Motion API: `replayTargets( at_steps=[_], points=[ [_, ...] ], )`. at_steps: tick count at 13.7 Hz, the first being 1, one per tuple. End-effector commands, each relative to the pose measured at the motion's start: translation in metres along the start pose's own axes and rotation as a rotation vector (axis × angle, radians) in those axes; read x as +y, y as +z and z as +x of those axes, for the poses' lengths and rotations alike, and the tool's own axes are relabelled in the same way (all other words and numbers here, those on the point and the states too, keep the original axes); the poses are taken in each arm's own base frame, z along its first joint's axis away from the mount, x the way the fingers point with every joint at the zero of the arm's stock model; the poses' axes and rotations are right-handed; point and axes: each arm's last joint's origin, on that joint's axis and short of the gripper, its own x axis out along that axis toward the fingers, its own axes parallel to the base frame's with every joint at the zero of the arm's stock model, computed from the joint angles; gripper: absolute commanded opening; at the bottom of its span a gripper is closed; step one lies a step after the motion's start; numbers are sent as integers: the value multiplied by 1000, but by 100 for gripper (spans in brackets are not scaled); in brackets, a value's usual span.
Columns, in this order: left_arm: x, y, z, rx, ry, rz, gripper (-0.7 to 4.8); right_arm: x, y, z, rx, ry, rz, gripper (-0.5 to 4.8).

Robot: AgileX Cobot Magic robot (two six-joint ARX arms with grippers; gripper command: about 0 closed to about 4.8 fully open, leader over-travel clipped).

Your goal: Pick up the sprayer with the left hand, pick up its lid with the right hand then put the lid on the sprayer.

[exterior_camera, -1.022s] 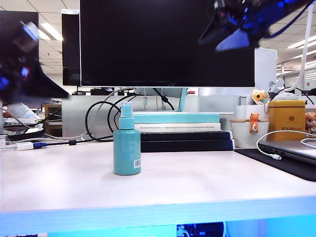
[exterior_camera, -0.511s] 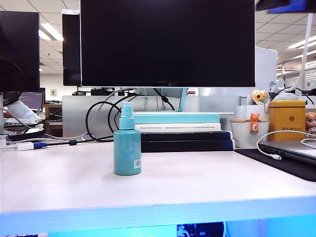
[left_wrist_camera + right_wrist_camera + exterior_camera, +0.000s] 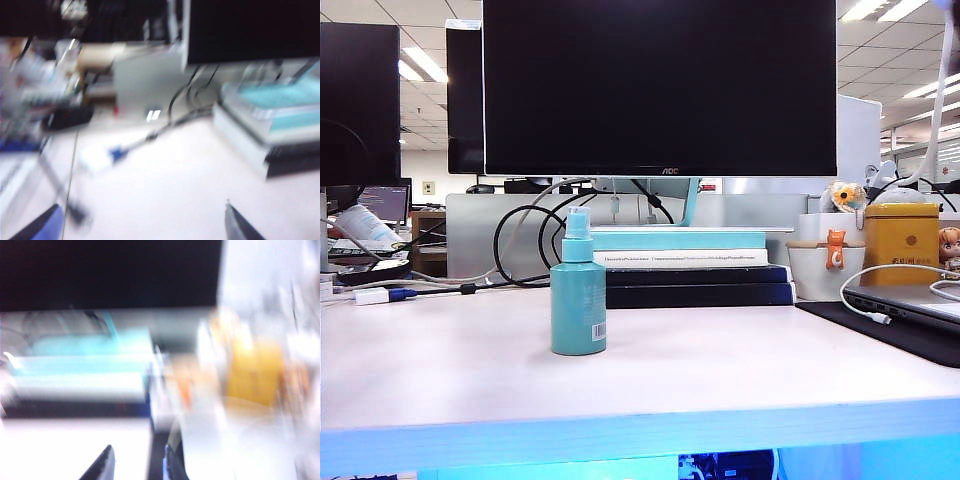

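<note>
Exterior view: the small teal cylindrical plastic sprayer [image 3: 577,300] is seen upright on the pale counter [image 3: 740,360], its tiny clear plastic lid [image 3: 578,213] apparently seated (capping judged done, no further grasp needed), while off-frame above the counter the left gripper [image 3: 140,227] is held with jaws wide and empty, and the right gripper [image 3: 137,462] with jaws narrowly parted and empty.

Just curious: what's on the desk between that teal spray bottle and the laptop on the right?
In the exterior view, a stack of books and a white cup with an orange figurine stand between sprayer and laptop, towards the back.
</note>
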Motion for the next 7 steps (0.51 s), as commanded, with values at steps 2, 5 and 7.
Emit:
replayTargets(
  at_steps=[2, 5, 7],
  points=[
    [-11, -14, -42, -123, 56, -28, 365, -3, -14, -21, -165, -7, 110, 134],
    [-14, -20, -54, -86, 57, -29, 361, -8, -17, -44, -127, -104, 78, 134],
    [-14, -23, -54, -57, 57, -36, 303, -9, -24, -45, -65, -141, 70, 134]
  ],
)
